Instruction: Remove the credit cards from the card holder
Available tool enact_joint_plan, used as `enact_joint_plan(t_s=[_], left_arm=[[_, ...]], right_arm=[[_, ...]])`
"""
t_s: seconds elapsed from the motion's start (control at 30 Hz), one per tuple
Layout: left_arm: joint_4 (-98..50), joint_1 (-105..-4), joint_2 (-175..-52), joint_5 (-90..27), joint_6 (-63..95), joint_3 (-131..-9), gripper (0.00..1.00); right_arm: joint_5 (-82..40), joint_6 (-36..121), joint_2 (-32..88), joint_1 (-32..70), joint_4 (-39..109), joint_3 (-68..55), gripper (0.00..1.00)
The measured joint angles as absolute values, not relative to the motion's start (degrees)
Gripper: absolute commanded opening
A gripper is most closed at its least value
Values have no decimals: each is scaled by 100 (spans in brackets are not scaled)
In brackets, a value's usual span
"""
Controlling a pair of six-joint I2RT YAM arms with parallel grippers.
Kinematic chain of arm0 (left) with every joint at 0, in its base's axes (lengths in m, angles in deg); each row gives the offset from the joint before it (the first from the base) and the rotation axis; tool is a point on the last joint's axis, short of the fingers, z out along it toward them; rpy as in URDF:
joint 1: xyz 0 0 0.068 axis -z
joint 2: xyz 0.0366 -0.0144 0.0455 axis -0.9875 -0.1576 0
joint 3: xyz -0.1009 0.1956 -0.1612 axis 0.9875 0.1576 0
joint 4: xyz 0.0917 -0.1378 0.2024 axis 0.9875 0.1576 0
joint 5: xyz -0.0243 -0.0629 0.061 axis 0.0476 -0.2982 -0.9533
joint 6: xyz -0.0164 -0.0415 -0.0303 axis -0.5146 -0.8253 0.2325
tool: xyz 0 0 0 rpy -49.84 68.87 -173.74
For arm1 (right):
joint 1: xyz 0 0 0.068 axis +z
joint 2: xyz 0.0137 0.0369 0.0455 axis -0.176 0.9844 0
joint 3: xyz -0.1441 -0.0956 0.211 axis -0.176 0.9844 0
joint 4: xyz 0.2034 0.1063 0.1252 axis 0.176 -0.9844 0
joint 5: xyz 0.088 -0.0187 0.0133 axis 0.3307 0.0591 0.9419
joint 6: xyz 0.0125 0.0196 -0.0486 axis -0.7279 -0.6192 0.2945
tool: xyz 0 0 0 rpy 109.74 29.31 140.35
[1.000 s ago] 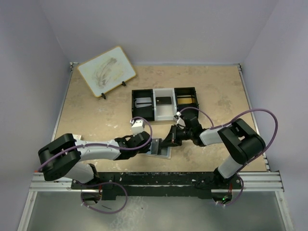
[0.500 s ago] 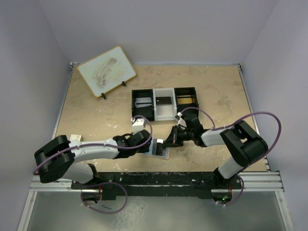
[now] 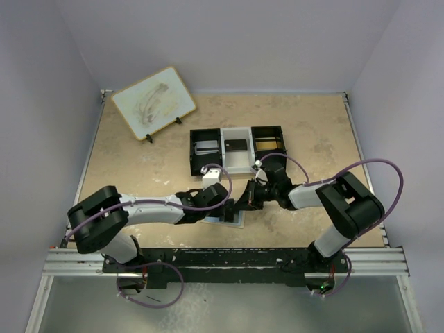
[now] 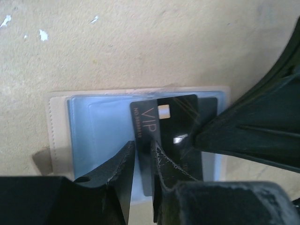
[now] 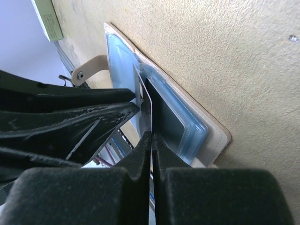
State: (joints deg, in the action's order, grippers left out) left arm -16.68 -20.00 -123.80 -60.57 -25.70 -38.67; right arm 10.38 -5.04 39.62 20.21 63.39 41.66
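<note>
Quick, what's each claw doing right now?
Left claw: slightly open, straddling an edge of the black card, no clear grip.
Right claw: closed, pinching the edge of the card holder's sleeves.

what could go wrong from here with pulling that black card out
The left gripper only straddles the left edge of the black VIP card, so closing could miss it. The card holder might slide along if the shut right gripper at its sleeves slips. Both grippers crowd together and could collide.
</note>
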Motion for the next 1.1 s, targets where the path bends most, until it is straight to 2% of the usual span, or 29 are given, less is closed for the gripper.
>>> enact_joint_plan(t_s=[0.23, 0.33, 0.63, 1.1], left_arm=[[-1716, -2000, -12313, -6219, -2902, -3581, 14], [-1791, -2000, -12177, -6269, -3015, -3415, 10], [-2027, -2000, -12184, -6289, -3131, -3282, 0], [-2258, -2000, -12208, -6284, -3162, -3188, 0]], right_arm=[[979, -506, 3962, 2021, 6335, 4166, 0], [974, -523, 3962, 2021, 6339, 4166, 0], [810, -711, 3962, 2061, 6426, 4166, 16], [751, -1057, 4255, 2511, 6835, 3973, 18]])
